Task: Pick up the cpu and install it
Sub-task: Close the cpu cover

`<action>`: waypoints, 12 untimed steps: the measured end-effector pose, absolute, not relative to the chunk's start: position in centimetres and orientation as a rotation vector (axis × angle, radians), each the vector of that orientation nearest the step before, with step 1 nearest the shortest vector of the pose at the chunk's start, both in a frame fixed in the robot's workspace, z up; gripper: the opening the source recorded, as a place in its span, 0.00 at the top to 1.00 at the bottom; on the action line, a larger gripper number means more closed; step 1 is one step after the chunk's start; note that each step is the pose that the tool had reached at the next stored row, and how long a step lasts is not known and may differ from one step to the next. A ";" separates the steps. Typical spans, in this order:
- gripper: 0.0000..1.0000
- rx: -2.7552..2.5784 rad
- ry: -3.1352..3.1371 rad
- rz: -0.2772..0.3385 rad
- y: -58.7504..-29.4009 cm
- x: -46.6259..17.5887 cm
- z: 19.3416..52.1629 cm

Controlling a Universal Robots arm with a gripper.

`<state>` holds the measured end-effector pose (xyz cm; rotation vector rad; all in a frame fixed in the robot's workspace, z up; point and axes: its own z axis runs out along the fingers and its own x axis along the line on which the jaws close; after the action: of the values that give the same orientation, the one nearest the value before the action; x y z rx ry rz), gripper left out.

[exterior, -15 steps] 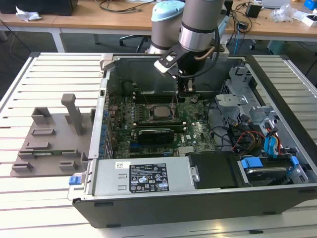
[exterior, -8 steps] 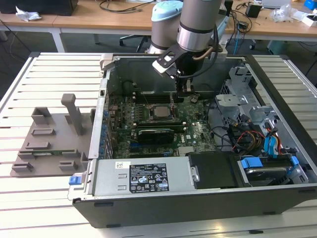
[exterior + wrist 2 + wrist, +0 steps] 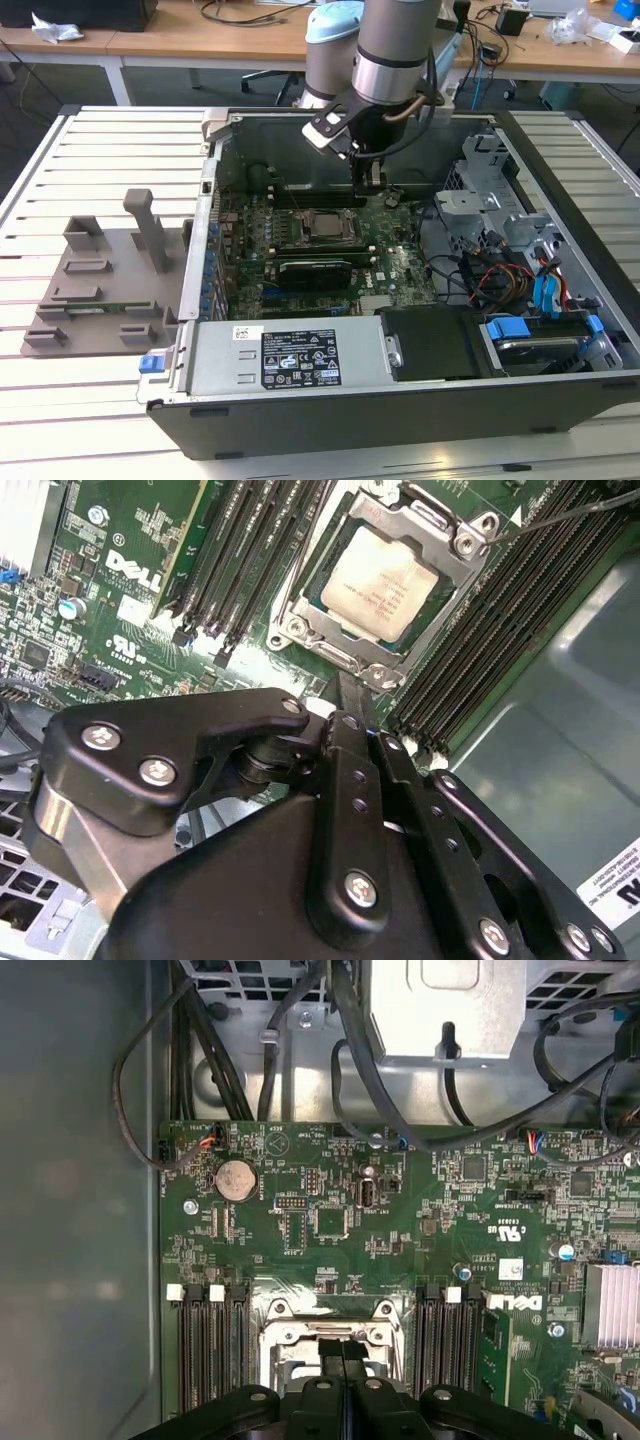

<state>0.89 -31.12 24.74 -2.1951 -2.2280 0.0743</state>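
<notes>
Gripper (image 3: pixel 347 690) sits nearest, its fingers pressed together with nothing between them. Its tip hangs just beside the socket frame (image 3: pixel 415 518). The cpu (image 3: pixel 378 585) lies flat inside that frame, apart from the tip. In the exterior view, the cpu (image 3: pixel 325 226) lies toward the exterior view's left of the gripper (image 3: pixel 368 182), inside the computer case (image 3: pixel 400 420).

Bright even light, soft shadows, sheen on cpu (image 3: pixel 378 583)

open computer case (image 3: pixel 400 425) on slatted table (image 3: pixel 100 150); grey tray (image 3: pixel 110 268) beside it
</notes>
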 end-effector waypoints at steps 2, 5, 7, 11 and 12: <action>0.89 -2.195 -2.228 0.074 -31.1 0.7 24.7; 0.89 -2.195 -2.228 0.074 -31.1 0.4 24.6; 0.89 -2.195 -2.228 0.074 -31.1 0.2 24.6; 0.89 -2.195 -2.228 0.074 -31.1 -0.1 24.5; 0.89 -2.195 -2.228 0.074 -31.1 -0.2 24.4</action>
<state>-0.21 -31.12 24.41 -2.1952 -2.2279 0.0742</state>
